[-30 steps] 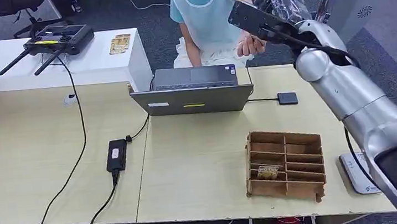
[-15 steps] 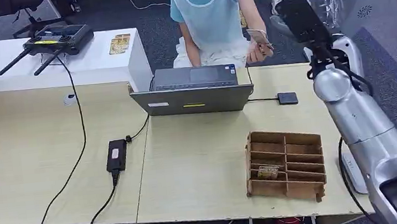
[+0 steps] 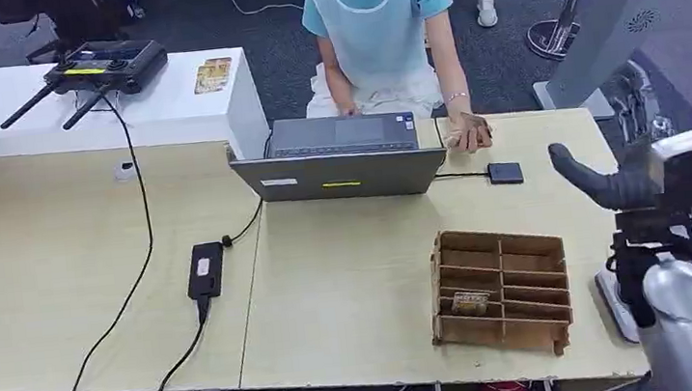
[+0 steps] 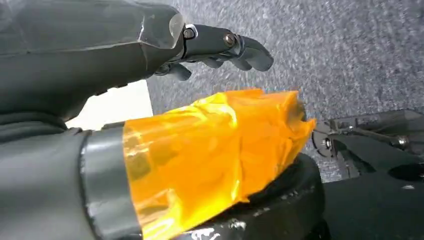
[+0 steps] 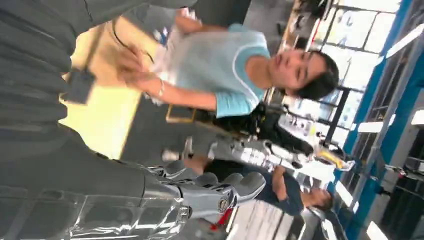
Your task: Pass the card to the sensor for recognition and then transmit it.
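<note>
The left robot hand (image 4: 220,47) hangs empty, fingers loosely apart. At the counter's (image 3: 70,283) far edge the person's hand (image 3: 467,131) covers the card, near the sensor (image 3: 505,173). The right robot hand (image 3: 613,185) hovers spread; swinging inward, it might clip the divided box (image 3: 499,288).

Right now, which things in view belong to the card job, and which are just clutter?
Job:
- black sensor pad
- wooden rack with a card in one slot
- right hand, holding nothing
- person's hand, resting on the table

Lying about:
- laptop
- power brick
- remote controller
- loose cards on the white bench
</note>
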Controlling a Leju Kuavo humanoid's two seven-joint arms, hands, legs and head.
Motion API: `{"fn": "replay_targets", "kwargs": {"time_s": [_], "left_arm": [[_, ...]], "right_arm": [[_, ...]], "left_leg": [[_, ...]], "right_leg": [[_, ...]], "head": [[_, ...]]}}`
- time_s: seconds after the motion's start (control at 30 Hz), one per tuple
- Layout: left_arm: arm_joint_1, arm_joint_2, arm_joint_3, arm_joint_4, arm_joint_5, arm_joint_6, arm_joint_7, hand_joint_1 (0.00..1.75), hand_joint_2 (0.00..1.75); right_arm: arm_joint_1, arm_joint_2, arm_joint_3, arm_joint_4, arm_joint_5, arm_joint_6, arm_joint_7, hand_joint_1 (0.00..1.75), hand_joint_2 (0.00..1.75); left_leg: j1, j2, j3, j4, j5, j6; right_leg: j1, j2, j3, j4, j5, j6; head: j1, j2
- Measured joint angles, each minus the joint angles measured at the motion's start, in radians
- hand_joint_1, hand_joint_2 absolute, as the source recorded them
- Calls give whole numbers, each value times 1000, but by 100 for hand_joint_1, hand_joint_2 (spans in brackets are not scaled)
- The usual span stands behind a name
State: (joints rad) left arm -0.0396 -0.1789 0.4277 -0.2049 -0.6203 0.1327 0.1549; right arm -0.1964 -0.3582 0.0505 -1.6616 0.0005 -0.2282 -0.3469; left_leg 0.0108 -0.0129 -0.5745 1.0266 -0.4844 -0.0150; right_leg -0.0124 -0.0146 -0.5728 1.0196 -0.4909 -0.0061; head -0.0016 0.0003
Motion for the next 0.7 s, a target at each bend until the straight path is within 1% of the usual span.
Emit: {"fn": "replay_targets", "kwargs": {"time_s": [0.07,0.17,0.2,0.3,0.37,0.47,0.57,0.7], "left_arm": [[0,0,15,0,8,-5,7,0,0],[0,-2,34,0,24,-11,-18,0,0],[0,-3,40,0,27,-14,-24,0,0],[0,-7,52,0,31,-16,-31,0,0],[0,-9,61,0,34,-7,-28,0,0],[0,-8,67,0,33,12,-27,0,0],[-1,-9,68,0,22,23,-27,0,0],[-2,-9,68,0,18,29,-29,0,0]], "right_arm": [[91,4,-40,-46,-20,11,-54,0,175],[191,55,-91,-127,7,-32,-159,0,175],[216,72,-101,-150,15,-38,-177,0,175],[262,102,-120,-196,57,-62,-191,0,175],[284,114,-125,-221,74,-63,-199,0,175],[308,132,-123,-252,49,-15,-202,0,175],[309,141,-112,-263,19,31,-196,0,175],[299,144,-90,-262,-5,66,-181,0,175]], "left_leg": [[0,1,0,0,0,0],[0,1,0,0,0,0],[0,2,0,0,0,0],[0,4,1,-1,0,0],[0,4,1,-1,0,0],[0,5,1,-1,0,0],[0,5,1,0,1,0],[0,5,1,0,1,0]], "right_leg": [[0,1,-1,0,0,0],[0,1,-1,0,0,0],[0,2,-1,0,0,0],[0,3,-1,0,0,0],[0,4,-1,0,0,-1],[0,4,-1,1,1,-1],[0,4,-1,0,1,-1],[0,4,-1,0,1,-1]], "head": [[0,0],[0,0],[0,0],[0,0],[0,0],[0,0],[0,0],[0,0]]}}
